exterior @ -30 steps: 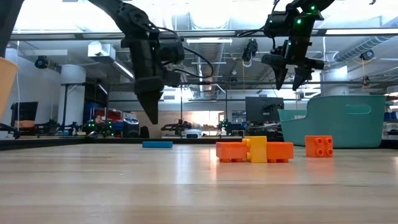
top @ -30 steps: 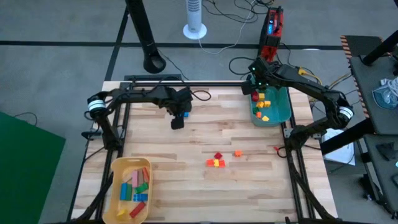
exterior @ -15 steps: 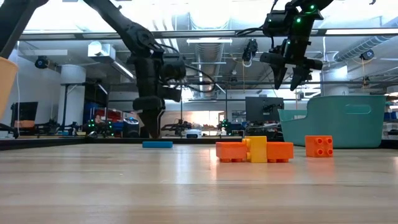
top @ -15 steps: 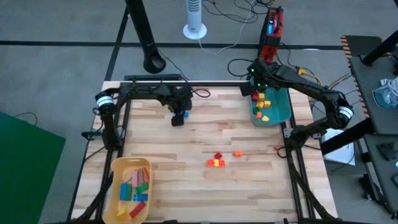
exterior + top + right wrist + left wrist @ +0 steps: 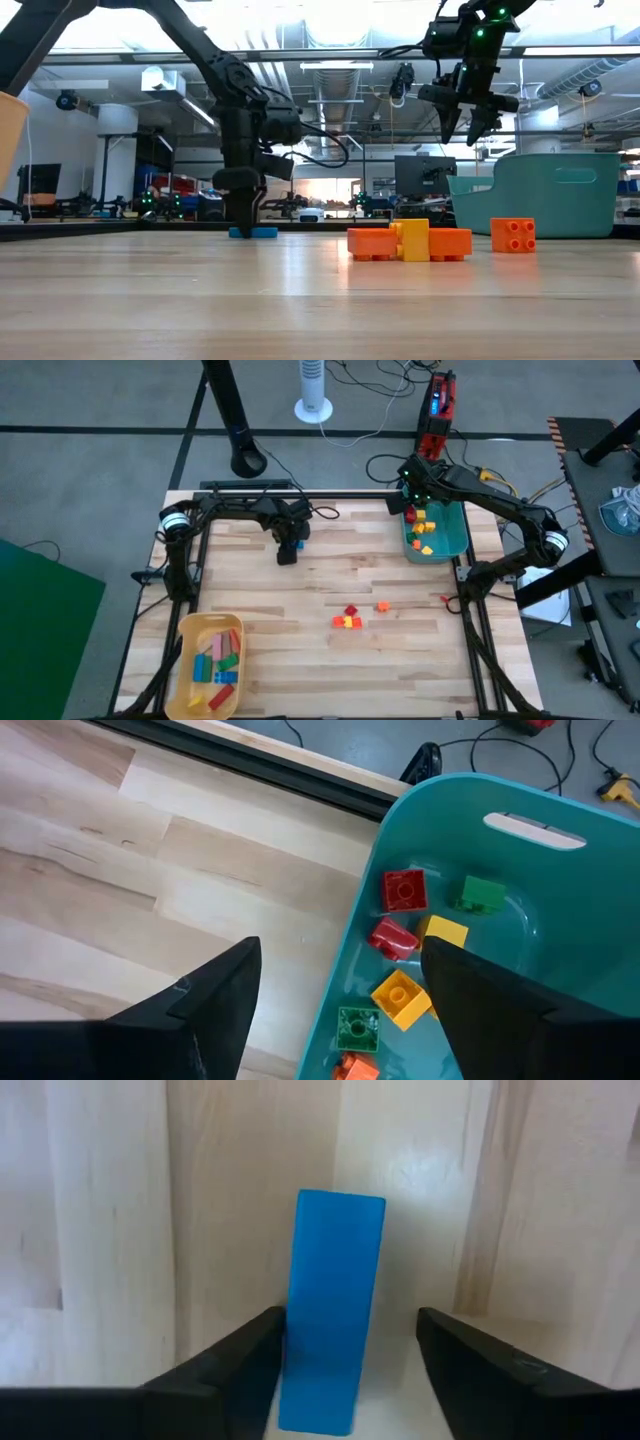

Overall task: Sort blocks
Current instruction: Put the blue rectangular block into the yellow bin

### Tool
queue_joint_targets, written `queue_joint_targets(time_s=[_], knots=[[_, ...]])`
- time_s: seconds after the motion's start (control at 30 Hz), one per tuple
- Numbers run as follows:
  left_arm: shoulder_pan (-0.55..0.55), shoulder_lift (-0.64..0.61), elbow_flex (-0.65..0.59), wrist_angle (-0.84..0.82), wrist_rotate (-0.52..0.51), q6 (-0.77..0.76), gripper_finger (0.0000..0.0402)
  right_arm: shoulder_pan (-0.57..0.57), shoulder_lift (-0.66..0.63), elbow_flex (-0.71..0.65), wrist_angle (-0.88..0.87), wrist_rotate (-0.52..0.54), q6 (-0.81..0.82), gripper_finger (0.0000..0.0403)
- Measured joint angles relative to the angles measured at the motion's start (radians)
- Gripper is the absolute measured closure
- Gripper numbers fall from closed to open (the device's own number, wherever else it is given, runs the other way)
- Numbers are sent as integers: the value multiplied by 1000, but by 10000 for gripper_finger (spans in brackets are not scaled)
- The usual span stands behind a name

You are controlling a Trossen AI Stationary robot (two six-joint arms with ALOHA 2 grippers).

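A blue bar [image 5: 335, 1310] lies flat on the table at the far left [image 5: 297, 543]; the low view also shows the bar [image 5: 262, 232]. My left gripper [image 5: 345, 1370] is open and down at the table, one finger on each long side of the bar. My right gripper [image 5: 410, 500] is open and empty, high over the left rim of the teal bin [image 5: 445, 540]. An orange and yellow cluster [image 5: 410, 242], a red block [image 5: 350, 611] and an orange block [image 5: 512, 234] rest on the table's middle. My left gripper points down with the blue bar lying along the gap between its fingers. One finger [image 5: 235, 1370] stands right against the bar's long side [image 5: 292, 1360]; I cannot tell whether it touches. The other finger stands apart from the bar, which lies flat on the table.
A yellow tray [image 5: 190, 630] with several blocks stands at the near left corner. The teal bin [image 5: 560, 850] at the far right holds red, yellow, green and orange blocks. Black frame rails run along the table's left, right and far edges.
My left gripper has come down from well above the table onto the blue bar, ending with its fingers at the table's surface on either side of it. The bar has stayed where it was.
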Motion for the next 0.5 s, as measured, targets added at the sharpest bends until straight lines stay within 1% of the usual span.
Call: queue_joint_targets(time_s=[0.2, 0.23, 0.5], knots=[[-1, -5, -2, 7, 7, -10, 305, 0, 0, 0, 0, 0, -1, 149], [-1, -5, -2, 7, 7, -14, 316, 0, 0, 0, 2, 0, -3, 151], [-3, -33, -6, 5, 7, -70, 316, 0, 0, 0, 9, 0, -11, 162]])
